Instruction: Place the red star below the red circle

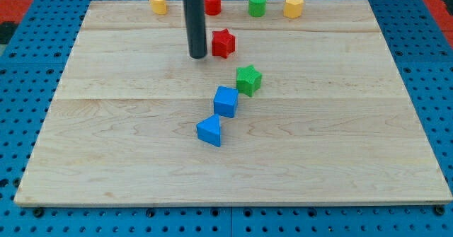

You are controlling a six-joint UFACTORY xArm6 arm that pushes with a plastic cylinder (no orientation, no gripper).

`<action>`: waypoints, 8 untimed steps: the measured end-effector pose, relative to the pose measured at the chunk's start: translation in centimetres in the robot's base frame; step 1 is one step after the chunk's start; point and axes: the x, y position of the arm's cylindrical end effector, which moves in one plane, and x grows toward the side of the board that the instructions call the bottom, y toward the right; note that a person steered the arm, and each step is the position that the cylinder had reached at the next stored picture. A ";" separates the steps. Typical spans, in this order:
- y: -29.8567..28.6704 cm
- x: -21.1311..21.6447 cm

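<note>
The red star [223,43] lies on the wooden board in the upper middle of the view. The red circle [212,3] stands at the board's top edge, just above the star and slightly to its left. My tip [197,55] rests on the board immediately left of the red star, very close to it or touching it. The dark rod rises from the tip and partly covers the red circle's left side.
A yellow block [158,2], a green circle [257,4] and a yellow hexagon [293,6] line the top edge. A green star [248,79], a blue cube [226,101] and a blue triangle [209,131] run diagonally at the middle. The board [106,138] sits on blue pegboard.
</note>
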 end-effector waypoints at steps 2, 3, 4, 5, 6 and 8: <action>2.9 2.2; 4.9 2.2; 6.3 3.9; 10.3 4.0; 7.0 1.6; 5.2 -4.8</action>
